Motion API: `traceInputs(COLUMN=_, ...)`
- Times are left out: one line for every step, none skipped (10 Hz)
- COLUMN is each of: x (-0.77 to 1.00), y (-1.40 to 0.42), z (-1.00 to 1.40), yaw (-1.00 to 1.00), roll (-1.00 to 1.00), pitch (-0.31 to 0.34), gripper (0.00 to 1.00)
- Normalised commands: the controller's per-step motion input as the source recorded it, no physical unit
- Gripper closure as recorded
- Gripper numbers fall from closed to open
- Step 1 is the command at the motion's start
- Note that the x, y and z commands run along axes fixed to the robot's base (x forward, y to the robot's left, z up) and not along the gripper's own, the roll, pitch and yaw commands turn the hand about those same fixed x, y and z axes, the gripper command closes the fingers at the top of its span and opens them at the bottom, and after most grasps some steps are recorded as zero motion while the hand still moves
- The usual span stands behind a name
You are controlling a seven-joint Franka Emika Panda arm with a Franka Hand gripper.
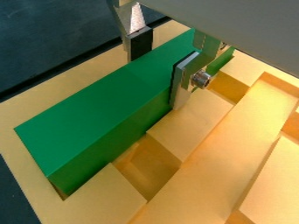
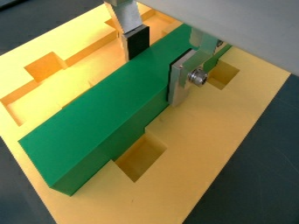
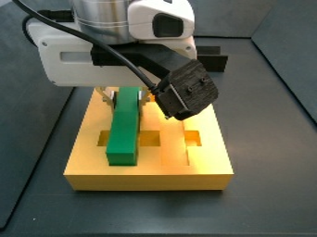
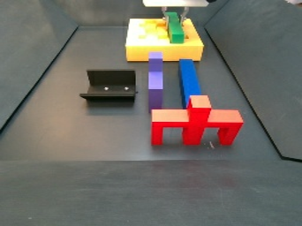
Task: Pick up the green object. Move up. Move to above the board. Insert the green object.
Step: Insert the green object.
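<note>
The green object (image 1: 105, 114) is a long green bar lying lengthwise over the orange-yellow board (image 1: 233, 166). It shows in both wrist views (image 2: 100, 122) and both side views (image 3: 124, 125) (image 4: 175, 28). My gripper (image 1: 162, 63) is shut on it near its middle: the dark pad (image 1: 139, 44) presses its far side and the silver finger plate (image 1: 184, 79) its near side, and likewise in a wrist view (image 2: 160, 61). In a side view the gripper (image 3: 124, 95) stands over the board (image 3: 161, 167). Whether the bar sits in a groove I cannot tell.
Square holes in the board (image 2: 138, 159) (image 2: 47, 66) lie beside the bar. In a side view a purple bar (image 4: 156, 81), a blue bar (image 4: 188, 79) and a red piece (image 4: 195, 122) lie on the floor in front of the board (image 4: 147, 44). The fixture (image 4: 109, 86) stands to their left.
</note>
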Motion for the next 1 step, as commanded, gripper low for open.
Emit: traceInputs(x=0.0, y=0.0, z=0.0, yaw=0.0, roll=0.0, pitch=0.0, gripper=1.0)
